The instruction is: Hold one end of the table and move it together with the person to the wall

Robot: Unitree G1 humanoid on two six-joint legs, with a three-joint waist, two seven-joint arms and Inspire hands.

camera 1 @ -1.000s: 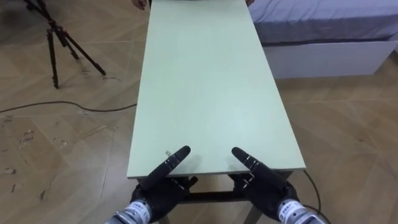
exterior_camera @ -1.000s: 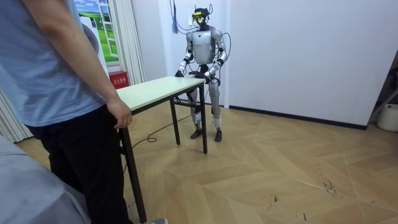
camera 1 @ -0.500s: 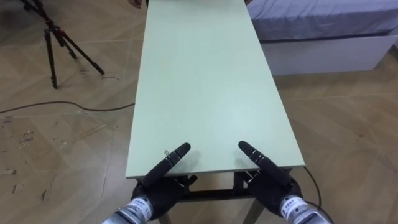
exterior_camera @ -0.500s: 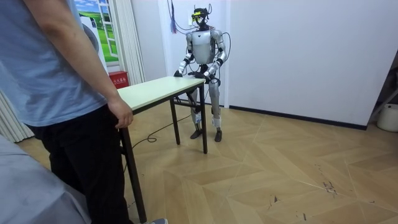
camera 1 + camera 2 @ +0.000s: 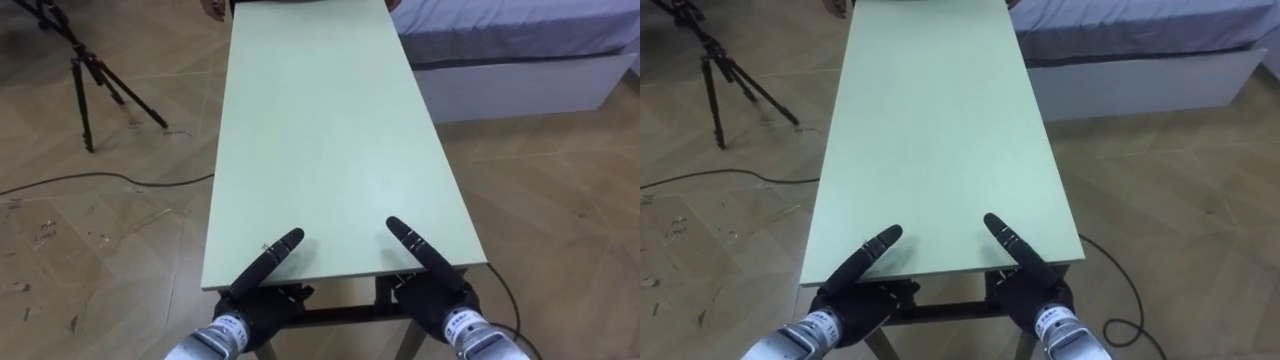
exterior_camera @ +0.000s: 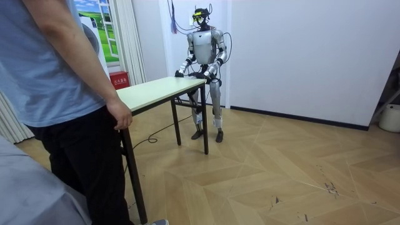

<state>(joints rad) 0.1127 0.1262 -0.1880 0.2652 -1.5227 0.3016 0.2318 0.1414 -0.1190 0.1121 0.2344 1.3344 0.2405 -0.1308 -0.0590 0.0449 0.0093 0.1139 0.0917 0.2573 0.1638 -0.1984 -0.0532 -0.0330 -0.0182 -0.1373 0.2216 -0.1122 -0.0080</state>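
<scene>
- As both short ends of the table [image 5: 320, 130] are held, I judge that the carrying is just beginning. The next move asks the robot to step together with the person [image 6: 56, 94] and to keep its end level.
- At the bottom of the left eye view, the left hand [image 5: 250, 295] and the right hand [image 5: 442, 298] clasp the near edge. Each thumb is held just above the top and the rest of the hand reaches under the board.
- From there the table runs up the middle of the frame, with nothing on it.
- At the lower left of the room view, the person's hand [image 6: 119, 115] grips the corner nearest the camera.
- Beyond, a tripod [image 5: 85, 75] stands at the upper left and a bed [image 5: 520, 40] at the upper right.
</scene>
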